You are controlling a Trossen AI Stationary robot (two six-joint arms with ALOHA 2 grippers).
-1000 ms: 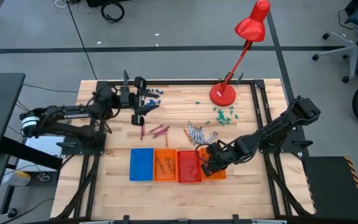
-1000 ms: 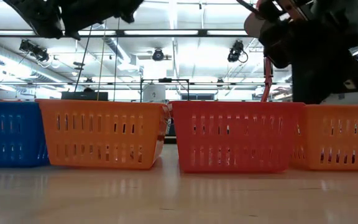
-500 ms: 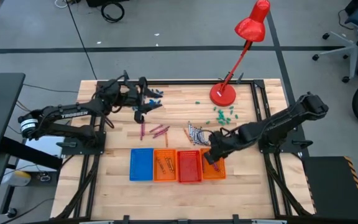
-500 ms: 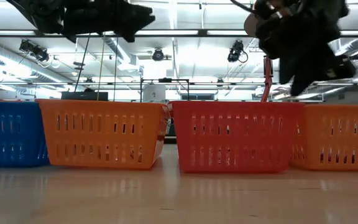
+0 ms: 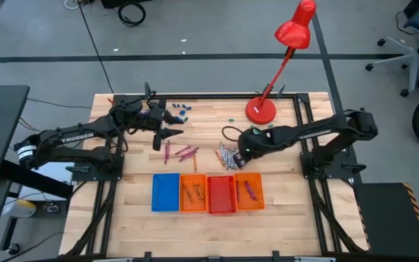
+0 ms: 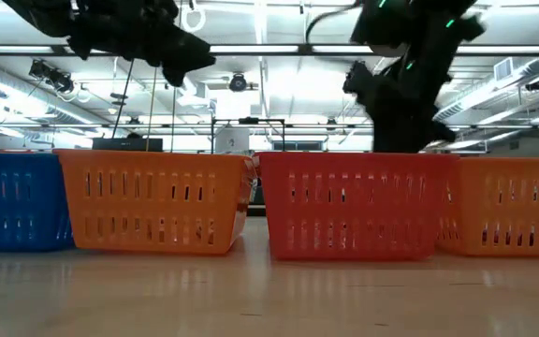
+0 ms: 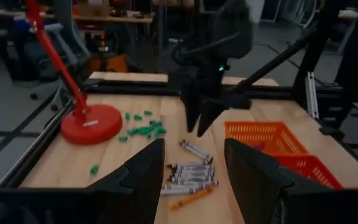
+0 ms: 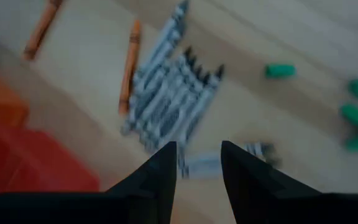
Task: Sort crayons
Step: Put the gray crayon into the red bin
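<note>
- The silvery grey crayons (image 5: 229,156) lie flat in a loose cluster on the wood, just behind the red tray (image 5: 222,194). In the right wrist view most of this grey cluster (image 8: 166,102) lies side by side, points the same way, with one grey stick apart from it.
- An orange crayon (image 8: 128,67) lies touching the edge of the grey cluster; a second orange one lies a little apart.
- The magenta-purple crayons (image 5: 183,153) lie scattered behind and to the left of the red tray, one orange stick among them.
- Several orange crayons (image 5: 193,193) lie in the orange tray just left of the red tray.
- Magenta-purple crayons (image 5: 248,190) lie in the orange tray just right of it.
</note>
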